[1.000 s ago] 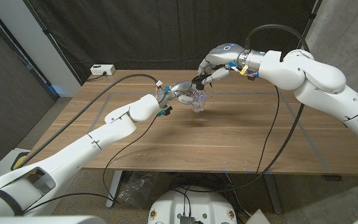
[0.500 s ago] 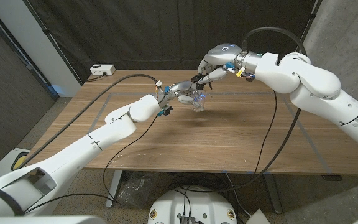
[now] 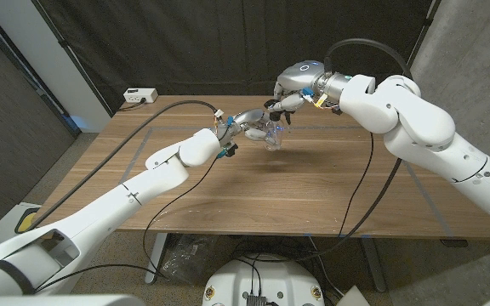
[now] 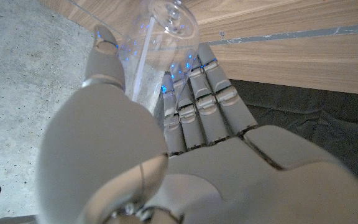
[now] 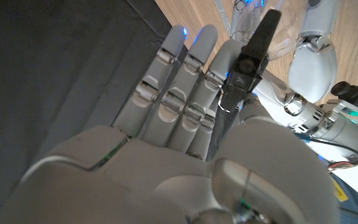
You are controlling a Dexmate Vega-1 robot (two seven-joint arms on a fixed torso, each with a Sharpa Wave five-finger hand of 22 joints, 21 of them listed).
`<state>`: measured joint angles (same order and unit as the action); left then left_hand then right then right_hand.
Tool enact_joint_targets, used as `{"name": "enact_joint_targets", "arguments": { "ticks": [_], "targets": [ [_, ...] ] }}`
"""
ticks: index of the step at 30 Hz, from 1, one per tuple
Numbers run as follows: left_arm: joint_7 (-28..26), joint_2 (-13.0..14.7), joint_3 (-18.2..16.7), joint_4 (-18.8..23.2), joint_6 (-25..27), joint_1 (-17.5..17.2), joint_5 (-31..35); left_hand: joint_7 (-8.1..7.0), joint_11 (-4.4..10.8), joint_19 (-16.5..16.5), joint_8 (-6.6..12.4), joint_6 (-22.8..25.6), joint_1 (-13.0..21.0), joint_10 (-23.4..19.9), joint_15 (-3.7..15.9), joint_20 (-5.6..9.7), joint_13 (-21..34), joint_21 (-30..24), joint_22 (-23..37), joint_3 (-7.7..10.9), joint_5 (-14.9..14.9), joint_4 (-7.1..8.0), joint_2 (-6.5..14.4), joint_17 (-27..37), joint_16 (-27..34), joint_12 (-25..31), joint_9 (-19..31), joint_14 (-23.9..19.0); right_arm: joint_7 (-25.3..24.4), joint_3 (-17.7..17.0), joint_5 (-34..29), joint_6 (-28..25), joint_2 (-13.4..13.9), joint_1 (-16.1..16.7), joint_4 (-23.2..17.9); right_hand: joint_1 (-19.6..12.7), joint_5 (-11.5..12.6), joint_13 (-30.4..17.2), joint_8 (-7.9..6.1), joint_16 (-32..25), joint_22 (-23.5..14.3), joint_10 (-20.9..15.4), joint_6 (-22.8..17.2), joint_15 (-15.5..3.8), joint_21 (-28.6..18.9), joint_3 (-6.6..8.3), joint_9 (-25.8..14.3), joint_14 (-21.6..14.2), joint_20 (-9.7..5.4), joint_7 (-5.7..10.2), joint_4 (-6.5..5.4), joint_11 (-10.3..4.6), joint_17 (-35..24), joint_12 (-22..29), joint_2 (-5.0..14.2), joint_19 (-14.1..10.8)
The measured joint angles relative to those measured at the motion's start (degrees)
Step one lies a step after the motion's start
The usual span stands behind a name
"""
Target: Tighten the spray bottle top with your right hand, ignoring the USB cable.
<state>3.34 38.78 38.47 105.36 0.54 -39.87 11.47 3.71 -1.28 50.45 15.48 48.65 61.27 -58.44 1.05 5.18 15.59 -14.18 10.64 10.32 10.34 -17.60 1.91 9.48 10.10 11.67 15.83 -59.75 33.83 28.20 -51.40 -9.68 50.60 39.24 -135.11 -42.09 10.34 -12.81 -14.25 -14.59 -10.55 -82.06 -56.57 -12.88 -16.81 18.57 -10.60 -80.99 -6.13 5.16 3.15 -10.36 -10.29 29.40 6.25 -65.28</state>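
The left hand (image 3: 247,121) is wrapping its fingers around the clear spray bottle (image 3: 270,136), holding it up off the wood near the middle of the tabletop's (image 3: 313,187) far edge. The right hand (image 3: 292,93) is reaching in from above and gripping the black spray top (image 5: 248,59) between thumb and fingers. A white box (image 3: 140,95) is sitting at the far left corner.

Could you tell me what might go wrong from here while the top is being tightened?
The clear spray bottle is held off the table by the left hand; twisting could spin or slip it in that grip. The right hand pinches the black spray top with its fingertips, so it may slide off.
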Motion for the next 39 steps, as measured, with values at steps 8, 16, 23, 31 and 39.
{"name": "enact_joint_targets", "arguments": {
  "ticks": [8,16,23,31,39],
  "targets": [
    [-0.04,-0.49,0.42,-0.44,0.14,0.44,0.04,0.0,0.01,0.0,-0.11,0.0,0.0,0.0,0.0,0.0,0.0,0.0,0.02,0.0,0.0,0.0,0.0,0.01,-0.13,-0.2,0.0,0.0,6.31,0.31,-1.26,-5.31,-1.17,-0.22,-0.82,3.05,0.0,1.25,1.93,-2.0,-0.26,-0.2,1.83,0.28,0.0,0.36,0.05,-0.35,-0.11,-1.82,-3.05,0.24,0.0,3.91,3.03,-0.11],
    [0.15,-0.84,0.82,-1.01,0.37,0.83,0.26,0.0,0.01,-0.3,-0.34,0.0,-0.01,0.01,0.0,-0.3,-0.01,0.11,0.03,0.0,-0.03,0.0,0.0,0.03,0.1,-0.08,0.0,0.0,13.32,2.42,-2.54,-10.72,-3.81,-3.2,-1.82,1.93,-0.03,-0.6,2.6,-4.74,-0.53,-0.48,2.94,0.28,-0.46,4.08,0.05,-0.34,-0.29,-2.93,-2.28,0.74,0.01,11.1,4.63,0.04],
    [0.39,-1.1,1.11,-1.45,0.35,1.29,0.29,0.0,0.01,-0.3,-0.58,0.0,-0.01,0.01,0.0,-0.3,-0.03,0.19,0.02,0.0,-0.03,0.0,0.0,0.03,0.1,0.03,-0.01,-0.01,17.44,3.64,-4.66,-14.82,-4.99,-4.2,-2.56,0.74,0.24,0.28,2.84,-5.56,-0.74,-0.11,3.48,0.29,-0.68,5.66,0.05,-0.34,-0.85,-3.47,-1.82,0.57,0.01,12.53,4.35,0.02],
    [0.56,-1.33,1.32,-1.76,0.31,1.61,0.31,0.0,0.08,-0.31,-0.41,0.0,-0.01,0.07,0.0,-0.31,-0.04,0.22,0.02,0.0,-0.04,0.0,-0.01,0.02,0.09,0.03,-0.01,-0.01,21.52,4.89,-8.35,-19.05,-6.41,-4.69,-3.37,0.73,0.28,1.19,3.26,-6.0,-0.79,-0.07,4.6,0.3,-0.88,6.13,-0.23,-0.33,-1.58,-4.26,-2.29,0.54,0.09,13.39,4.35,0.14],
    [0.77,-1.44,1.55,-2.01,0.32,1.73,0.45,0.0,0.1,-0.31,-0.41,0.0,-0.01,0.09,0.0,-0.31,0.0,0.22,0.02,0.0,-0.04,0.0,-0.01,-0.04,0.07,0.02,-0.01,-0.01,22.49,4.35,-10.16,-20.3,-6.59,-4.01,-4.58,10.35,0.0,2.84,3.75,1.75,-1.24,13.35,18.16,0.68,-1.54,2.76,-0.71,4.37,-0.07,-1.73,-6.67,2.16,0.7,2.53,-2.04,4.27]
  ]
}}
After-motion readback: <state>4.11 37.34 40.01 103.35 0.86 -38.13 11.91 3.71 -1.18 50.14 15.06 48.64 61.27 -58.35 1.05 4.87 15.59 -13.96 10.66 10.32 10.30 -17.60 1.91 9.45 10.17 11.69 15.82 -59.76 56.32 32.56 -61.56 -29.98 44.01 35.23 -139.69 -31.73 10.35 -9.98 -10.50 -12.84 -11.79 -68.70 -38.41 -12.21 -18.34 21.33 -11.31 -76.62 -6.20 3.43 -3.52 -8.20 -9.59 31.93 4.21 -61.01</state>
